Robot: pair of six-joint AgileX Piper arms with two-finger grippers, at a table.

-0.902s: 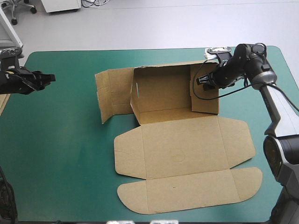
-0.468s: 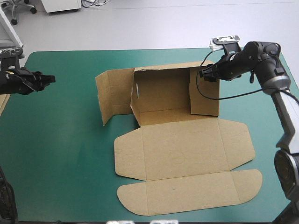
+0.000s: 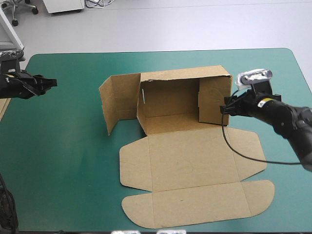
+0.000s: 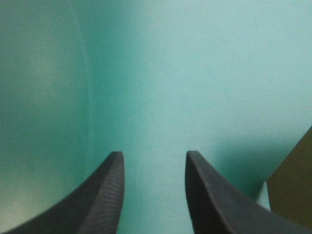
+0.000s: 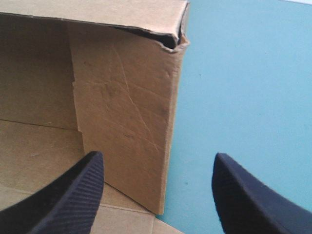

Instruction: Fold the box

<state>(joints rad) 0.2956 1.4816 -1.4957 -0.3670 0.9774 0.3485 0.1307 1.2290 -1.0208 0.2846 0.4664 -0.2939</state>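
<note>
The brown box (image 3: 170, 97) stands mid-table with its back wall and right wall (image 3: 215, 100) raised. Its left flap (image 3: 116, 100) stands swung outward, and the lid (image 3: 190, 158) lies flat toward the table's front. My right gripper (image 3: 225, 108) is open just outside the right wall's front edge. In the right wrist view that wall (image 5: 126, 117) stands upright ahead, its edge between the spread fingers of the right gripper (image 5: 158, 158), untouched. My left gripper (image 3: 51, 83) hovers open near the table's left edge, far from the box. In its own view the left gripper (image 4: 153, 158) holds nothing.
A strip of more brown board (image 3: 3, 106) shows at the table's left edge. A brown board corner (image 4: 292, 187) shows beside the left gripper. Bare teal-green cover (image 3: 68, 161) stretches left of the box and along the right edge.
My right gripper has swung from the box's far right corner out and forward to the right wall's front edge. The right wall now stands squarer. The left arm has not moved.
</note>
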